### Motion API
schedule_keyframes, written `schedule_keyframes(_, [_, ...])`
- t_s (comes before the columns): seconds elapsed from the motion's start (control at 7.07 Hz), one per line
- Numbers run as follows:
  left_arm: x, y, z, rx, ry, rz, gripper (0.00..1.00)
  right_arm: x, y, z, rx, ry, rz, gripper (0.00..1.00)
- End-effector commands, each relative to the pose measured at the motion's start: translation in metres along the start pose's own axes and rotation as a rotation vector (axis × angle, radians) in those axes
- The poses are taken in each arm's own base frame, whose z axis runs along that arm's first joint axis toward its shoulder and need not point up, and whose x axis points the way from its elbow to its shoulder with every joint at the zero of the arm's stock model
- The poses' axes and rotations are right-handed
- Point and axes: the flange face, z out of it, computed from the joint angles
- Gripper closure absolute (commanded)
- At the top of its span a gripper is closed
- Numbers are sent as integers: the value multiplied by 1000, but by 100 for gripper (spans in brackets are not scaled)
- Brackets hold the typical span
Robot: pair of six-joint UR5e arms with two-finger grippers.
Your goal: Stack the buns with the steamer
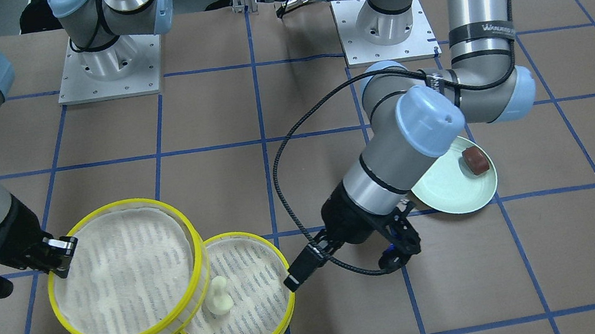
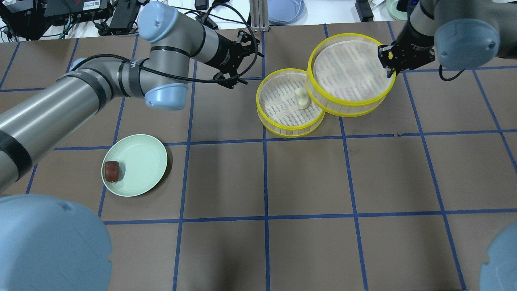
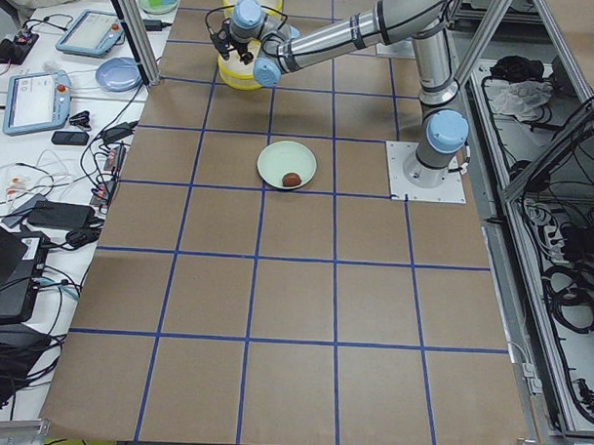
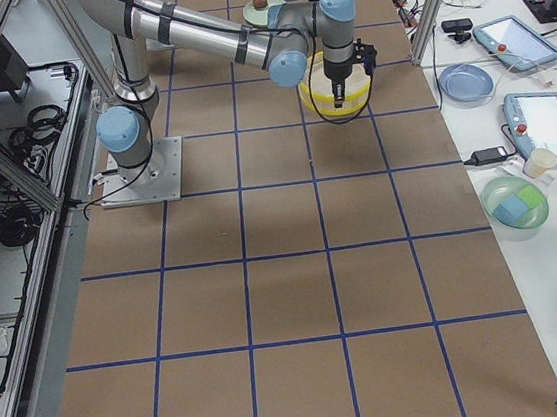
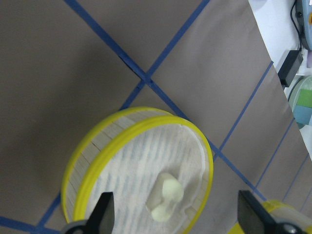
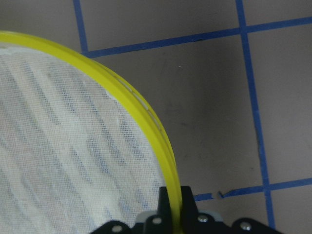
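The worktop (image 2: 307,182) is a wide surface covered in brown paper, marked into squares by blue tape lines (image 2: 265,178). Lying flat on it are a pale green round plate (image 2: 141,159) and, well apart from it, a round bamboo steamer tray with a yellow rim (image 2: 288,130). A second matching tray (image 2: 351,68) overlaps that rim; I cannot tell whether it touches the worktop. White metal base plates (image 1: 77,93) sit at the robot's edge.
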Motion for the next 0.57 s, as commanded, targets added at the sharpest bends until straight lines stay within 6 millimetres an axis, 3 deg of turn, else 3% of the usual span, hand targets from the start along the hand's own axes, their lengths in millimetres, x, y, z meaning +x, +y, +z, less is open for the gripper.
schedule_keyframes(0.0, [-45, -48, -60, 102, -273, 254, 1, -67, 27, 10, -18, -7, 68, 100])
schedule_keyframes(0.14, [-69, -56, -88, 110, -500, 369, 0, -91, 35, 20, -24, -2, 72, 100])
schedule_keyframes(0.42, [-121, -80, -146, 6, -662, 388, 0, -101, 14, 79, -13, -21, 75, 100])
